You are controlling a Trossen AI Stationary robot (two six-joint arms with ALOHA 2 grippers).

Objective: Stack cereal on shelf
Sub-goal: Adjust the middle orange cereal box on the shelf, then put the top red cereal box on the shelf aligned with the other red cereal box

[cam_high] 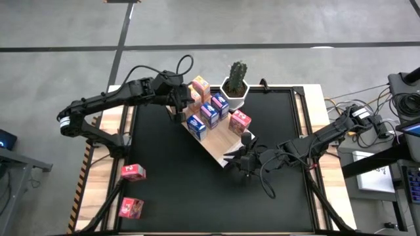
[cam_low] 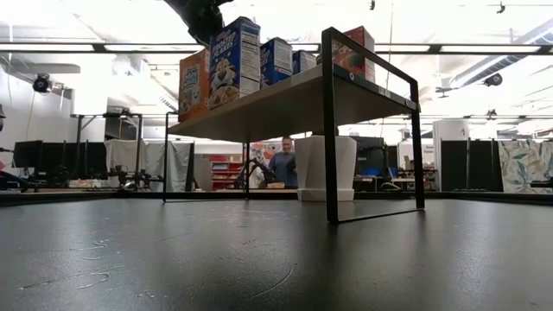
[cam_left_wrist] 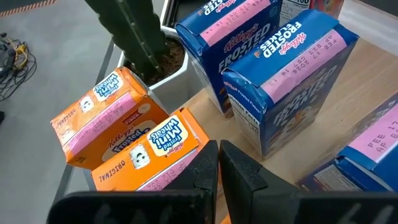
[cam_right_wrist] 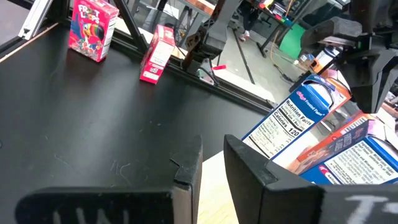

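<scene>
A light-wood shelf (cam_high: 213,147) on black legs sits angled at the centre of the high view, raised above the black tabletop (cam_high: 262,196), which fills part of the frame. It carries cereal boxes upright and close together, likely so more will fit: three orange boxes (cam_high: 199,88) at its upper left end, blue boxes (cam_high: 210,113) in the middle, a pink box (cam_high: 240,121) toward the right. A potted cactus (cam_high: 236,84) stands just beyond it.

The left gripper (cam_high: 178,98) hovers beside the orange boxes, fingers clenched on nothing. The right gripper (cam_high: 239,157) rests at the shelf's lower right edge, jaws narrowly parted and empty.

Two pink boxes (cam_high: 133,172) wait at lower left, near the table's wooden edge, not yet stacked.

Beyond the table, the low view shows a bright workshop with desks and a person.
</scene>
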